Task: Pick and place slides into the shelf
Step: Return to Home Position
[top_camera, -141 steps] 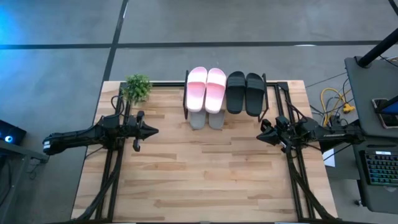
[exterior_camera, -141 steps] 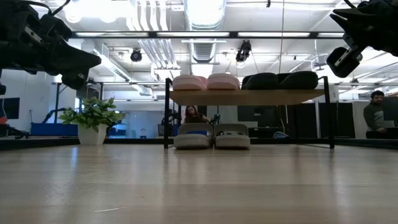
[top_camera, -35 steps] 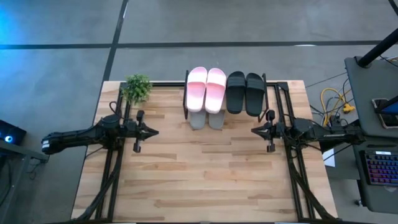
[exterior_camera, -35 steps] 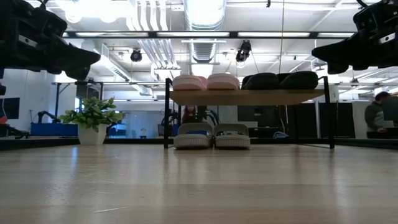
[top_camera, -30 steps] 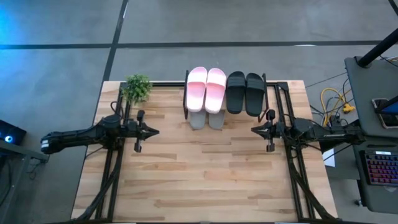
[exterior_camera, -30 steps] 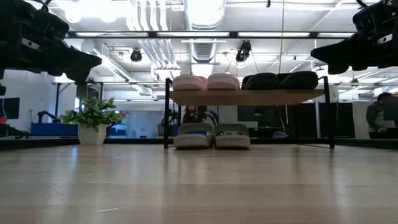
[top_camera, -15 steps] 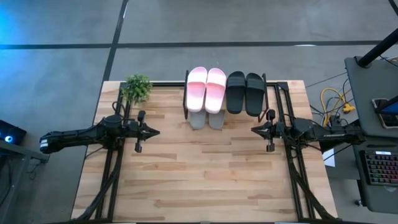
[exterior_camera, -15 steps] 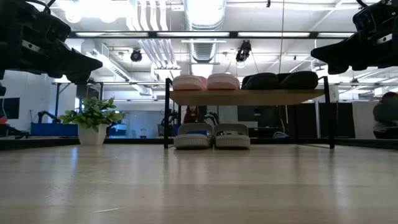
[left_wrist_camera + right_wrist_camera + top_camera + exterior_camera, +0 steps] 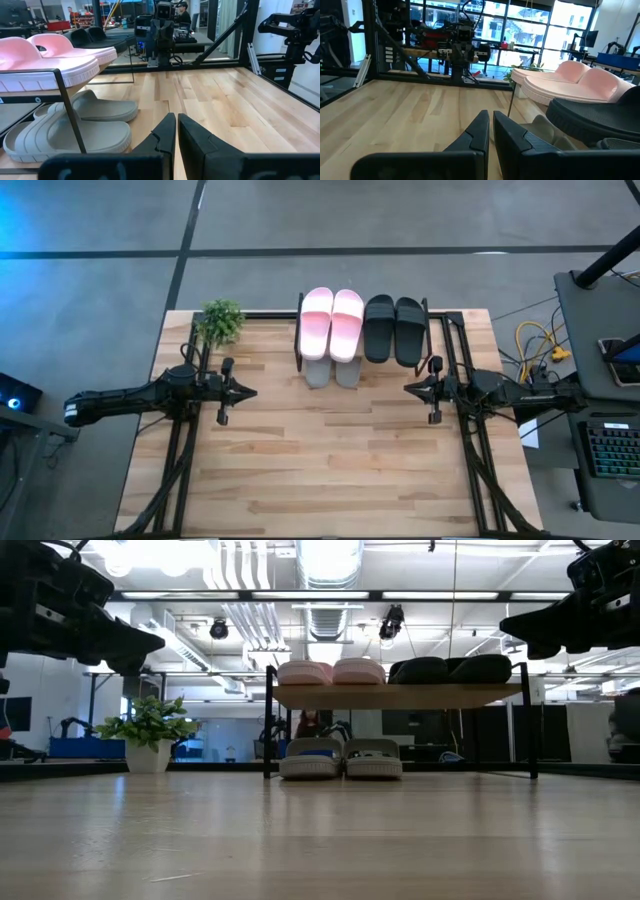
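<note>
I see the pink pair [image 9: 332, 323] and black pair [image 9: 394, 330] on the shelf [image 9: 400, 695], with the grey-green pair [image 9: 333, 373] beneath the pink. All lie front-to-back, heels outward. The left gripper [image 9: 250, 392] and right gripper [image 9: 408, 389] hover off the shelf's front corners, fingers nearly touching, empty.

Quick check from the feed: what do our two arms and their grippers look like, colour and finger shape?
Both arms are slim, jointed and matte black. The left gripper and right gripper each end in two black fingers that taper like wedges to narrow tips. Small white markings show on them.
</note>
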